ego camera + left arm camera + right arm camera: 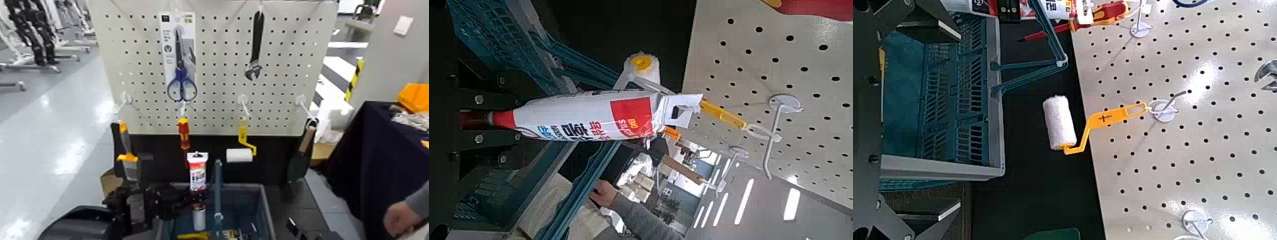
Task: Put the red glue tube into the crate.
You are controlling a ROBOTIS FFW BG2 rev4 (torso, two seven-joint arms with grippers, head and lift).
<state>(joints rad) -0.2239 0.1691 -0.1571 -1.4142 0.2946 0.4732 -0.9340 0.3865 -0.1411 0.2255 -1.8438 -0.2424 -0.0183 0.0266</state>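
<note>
The red glue tube point(197, 171), red and white with a printed label, stands upright just in front of the pegboard. Its lower end dips between the walls of the blue-grey crate point(258, 203), left of the upright blue handle point(218, 185). My left gripper point(190, 202) reaches in from the left and is shut on the tube's lower part. In the left wrist view the tube point(589, 117) runs out from the jaws, with the crate's slotted wall point(499, 40) behind it. My right gripper point(300, 230) waits low at the crate's right, its jaws standing apart and empty.
On the pegboard point(287, 76) hang a scissors pack point(178, 57), a wrench point(255, 45), a scraper point(126, 153), a red-and-yellow screwdriver point(184, 133), a paint roller point(240, 153) and a trowel point(300, 159). A person's hand point(402, 218) shows at the lower right, beside a dark-draped table point(376, 159).
</note>
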